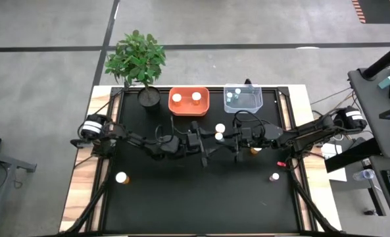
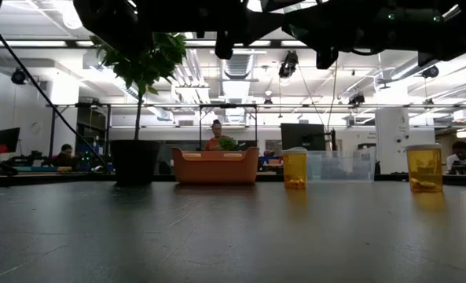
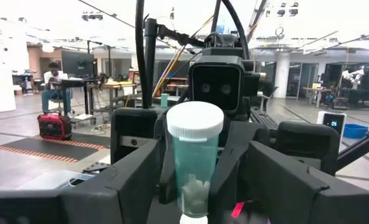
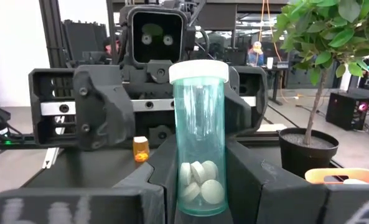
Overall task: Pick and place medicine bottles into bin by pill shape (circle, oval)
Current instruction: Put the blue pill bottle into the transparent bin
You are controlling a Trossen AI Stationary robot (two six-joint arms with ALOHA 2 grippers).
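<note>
A clear teal medicine bottle (image 4: 200, 137) with a white cap and round white pills stands upright between my two grippers above the table's middle; its cap shows in the high view (image 1: 219, 136). My left gripper (image 1: 211, 140) comes from the left and my right gripper (image 1: 229, 140) from the right, facing each other, only the right one shut on the bottle (image 3: 195, 162). Other bottles stand on the table: one white-capped (image 1: 219, 128), one amber (image 1: 255, 151), one at the near left (image 1: 121, 177), one pink-capped (image 1: 274, 176). My left gripper is open near the teal bottle, its two fingers apart, coming level from the table's left. The bottle stands upright with its cap above the fingers, lifted clear of the table. My right gripper pinches the same bottle's lower body (image 4: 183, 186) between its two fingers, coming level from the table's right. The bottle is upright, its pills at the bottom between the fingers.
An orange bin (image 1: 189, 108) with two white-capped bottles and a clear bin (image 1: 243, 105) with small teal bottles stand at the far edge. A potted plant (image 1: 139, 62) stands at the far left. A small red thing (image 1: 281, 162) lies at the right.
</note>
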